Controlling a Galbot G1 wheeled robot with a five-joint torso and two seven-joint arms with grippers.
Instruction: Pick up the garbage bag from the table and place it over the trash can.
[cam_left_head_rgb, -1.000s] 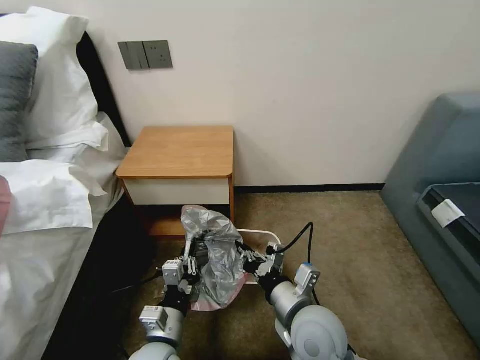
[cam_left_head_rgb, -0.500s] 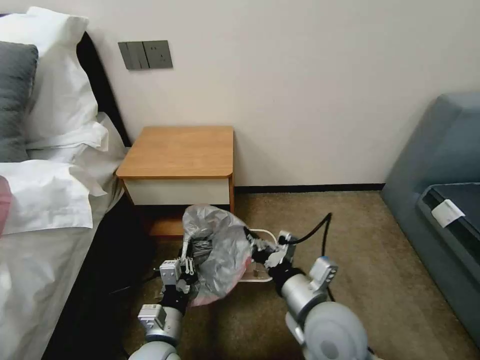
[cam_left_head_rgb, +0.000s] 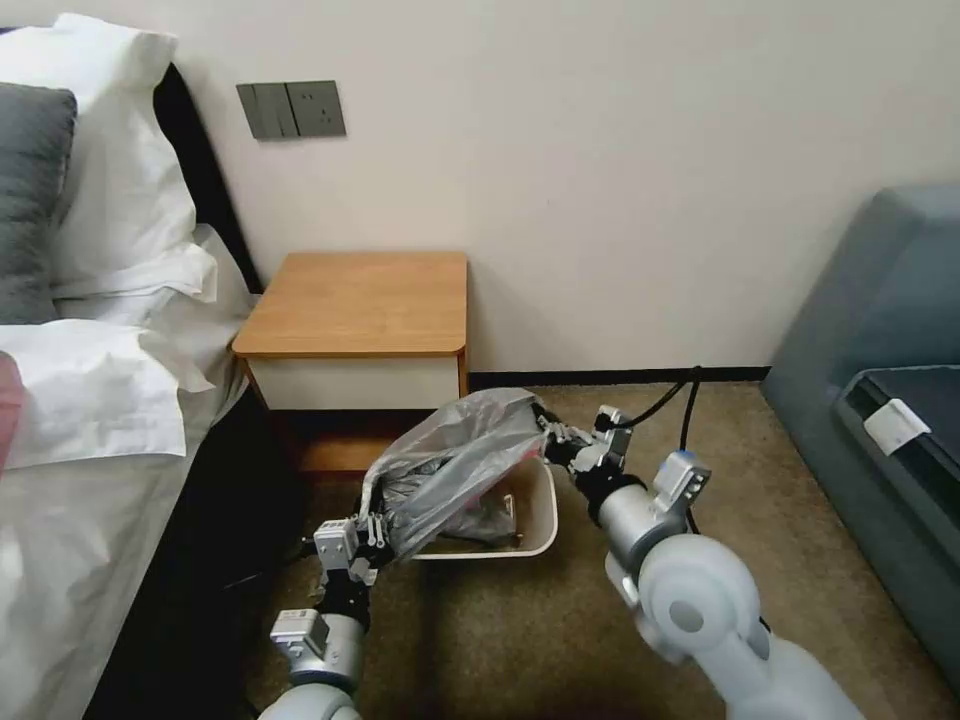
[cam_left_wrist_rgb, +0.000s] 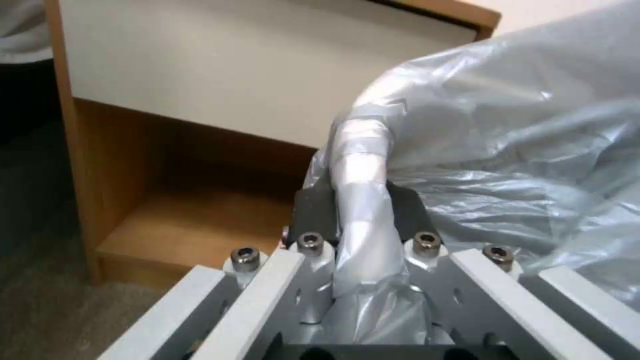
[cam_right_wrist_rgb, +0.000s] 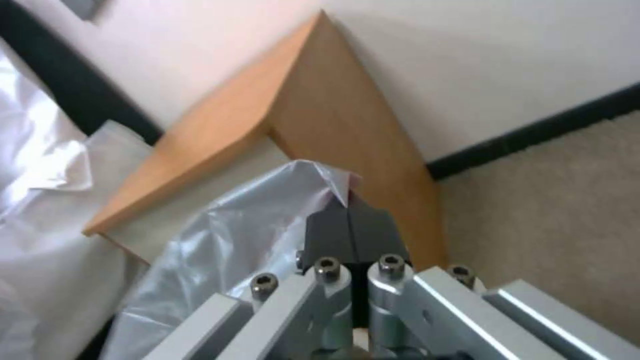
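Even, soft indoor light; wrist views slightly blurred.

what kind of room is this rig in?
Most likely a bedroom, perhaps a hotel room: a bed with white pillows along the robot's left, a wooden nightstand against the wall, a grey-blue sofa on the right, and carpet underfoot.

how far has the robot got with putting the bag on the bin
Done: the garbage bag is off the nightstand, whose top is bare. In hand: the left gripper and right gripper each pinch an edge, jaws shut, stretching the bag above the trash can on the carpet. Left: the bag hangs tilted across the bin's far-left part, not fitted over the rim; most of the cream rim is uncovered.
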